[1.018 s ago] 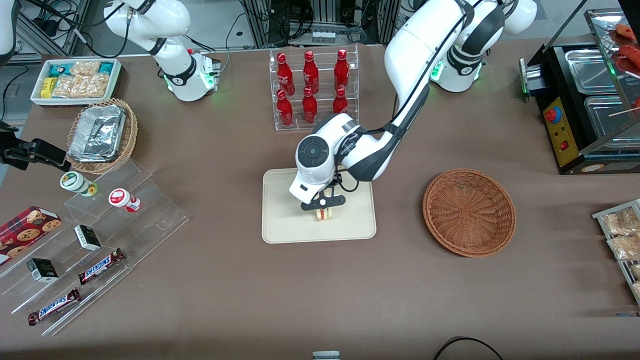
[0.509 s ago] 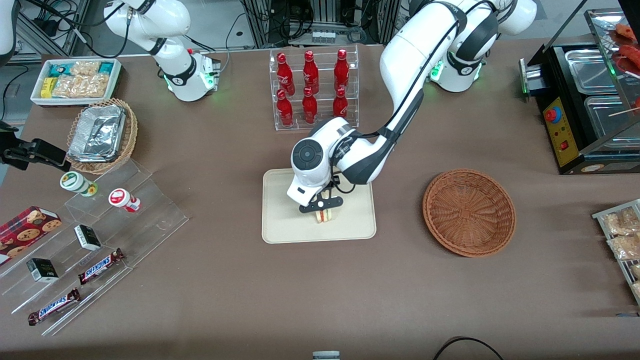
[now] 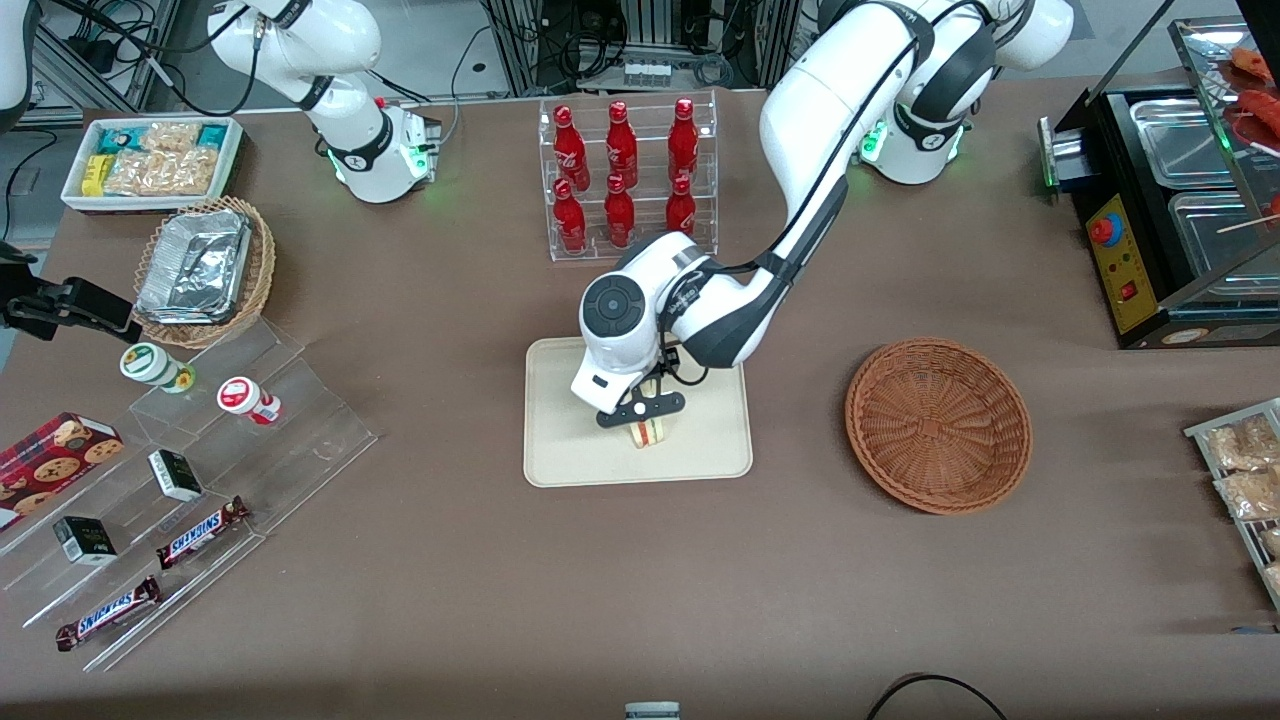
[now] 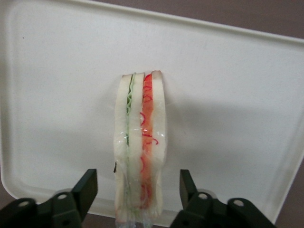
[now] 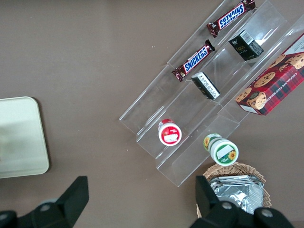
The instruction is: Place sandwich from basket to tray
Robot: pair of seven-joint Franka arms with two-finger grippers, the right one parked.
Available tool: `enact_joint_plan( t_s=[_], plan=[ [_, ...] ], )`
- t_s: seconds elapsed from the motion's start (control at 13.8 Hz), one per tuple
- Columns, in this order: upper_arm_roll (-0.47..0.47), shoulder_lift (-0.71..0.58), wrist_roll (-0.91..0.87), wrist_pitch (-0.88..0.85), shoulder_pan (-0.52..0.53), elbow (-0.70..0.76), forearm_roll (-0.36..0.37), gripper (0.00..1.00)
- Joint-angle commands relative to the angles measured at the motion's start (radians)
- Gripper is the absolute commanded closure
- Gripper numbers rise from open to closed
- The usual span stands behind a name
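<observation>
The sandwich [image 3: 649,433] stands on its edge on the cream tray [image 3: 565,455], near the tray's middle. My left gripper [image 3: 643,409] hangs just above it. In the left wrist view the sandwich [image 4: 140,142] shows white bread with green and red filling, resting on the tray [image 4: 228,95]. The gripper [image 4: 137,176] is open, one black finger [image 4: 88,187] on each side of the sandwich with a gap on both sides. The reddish-brown basket [image 3: 938,425] sits beside the tray, toward the working arm's end, with nothing in it.
A clear rack of red bottles [image 3: 622,175] stands farther from the camera than the tray. A tan basket with foil trays [image 3: 200,268], a clear stepped display with snacks [image 3: 190,480] and a white snack bin [image 3: 155,160] lie toward the parked arm's end.
My left arm's wrist has shifted a little toward the parked arm's end. The sandwich stays on the tray.
</observation>
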Motion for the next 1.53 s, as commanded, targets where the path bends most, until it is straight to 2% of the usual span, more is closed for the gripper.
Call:
enact_joint_plan(
  t_s=[0.0,0.15,0.29,0.51,0.65,1.09,1.31,1.45],
  plan=[
    [0.011,-0.071,-0.018,-0.075,-0.019,0.006,0.016,0.0],
    [0.011,-0.106,0.0,-0.129,-0.009,0.007,0.014,0.0],
    [0.014,-0.158,0.093,-0.175,-0.002,0.001,0.017,0.0],
    [0.016,-0.23,0.157,-0.255,0.062,-0.055,0.017,0.0],
    [0.016,-0.295,0.186,-0.247,0.131,-0.164,0.023,0.0],
    [0.014,-0.572,0.489,-0.14,0.324,-0.543,0.023,0.0],
    [0.014,-0.667,0.655,-0.147,0.435,-0.621,0.005,0.0],
    [0.014,-0.712,0.752,-0.172,0.507,-0.64,-0.033,0.0]
  ],
)
